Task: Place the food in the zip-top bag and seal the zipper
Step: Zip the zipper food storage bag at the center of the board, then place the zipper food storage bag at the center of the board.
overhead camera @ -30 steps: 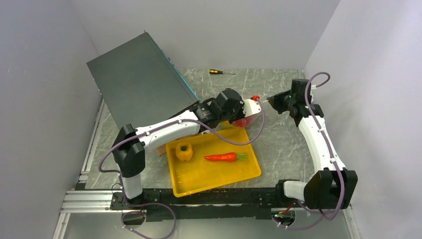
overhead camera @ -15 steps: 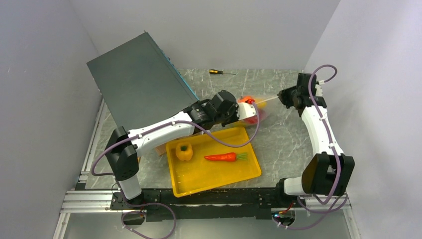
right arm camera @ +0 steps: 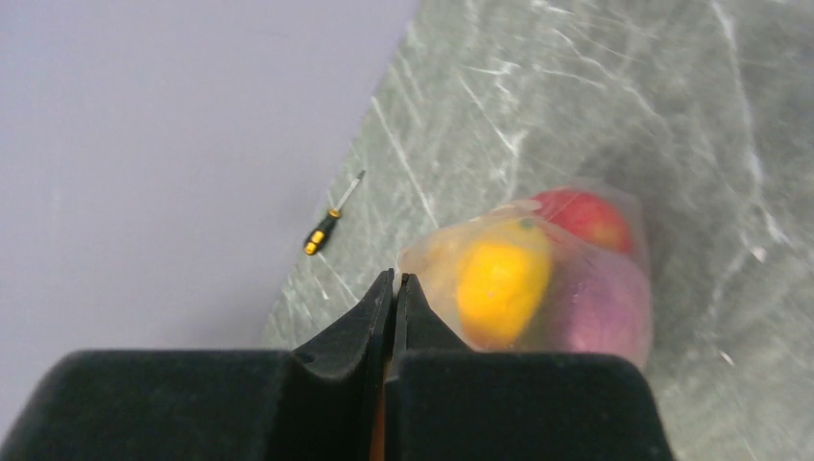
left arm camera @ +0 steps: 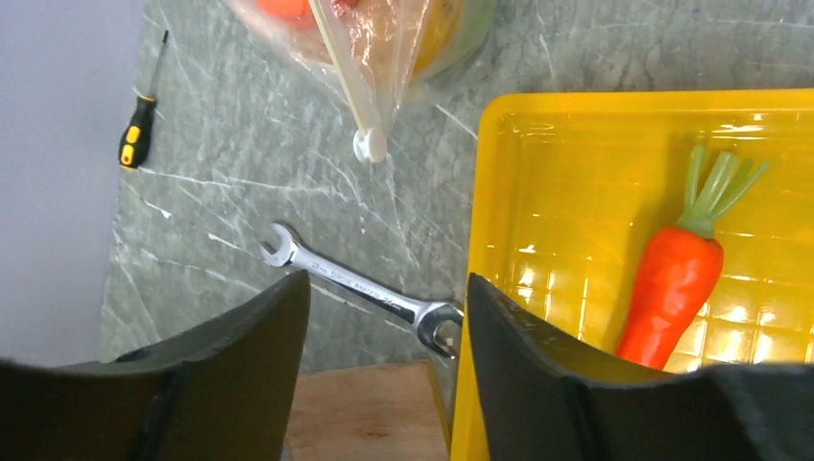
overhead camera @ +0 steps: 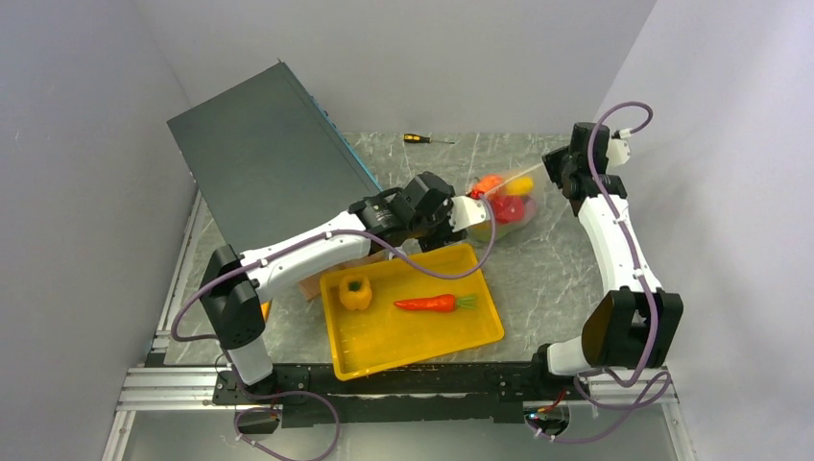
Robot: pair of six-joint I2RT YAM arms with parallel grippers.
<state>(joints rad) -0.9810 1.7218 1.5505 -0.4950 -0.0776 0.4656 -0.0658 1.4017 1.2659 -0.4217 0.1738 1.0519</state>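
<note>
Clear zip-top bag [right arm camera: 566, 288]: corner hidden, seemingly inside right claw [right arm camera: 395, 279].

Bright, even light with soft shadows; glare glints on the yellow tray [left arm camera: 576, 173], right wrist view blurry

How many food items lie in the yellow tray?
2: in the tray, a yellow pepper at left and a carrot in the middle. The far edge is partly hidden.

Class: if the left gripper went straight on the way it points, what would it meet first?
Probably the zip-top bag, zipper end first; the wrench seen between the open jaws of the left gripper seems lower, though depth is unclear.
</note>
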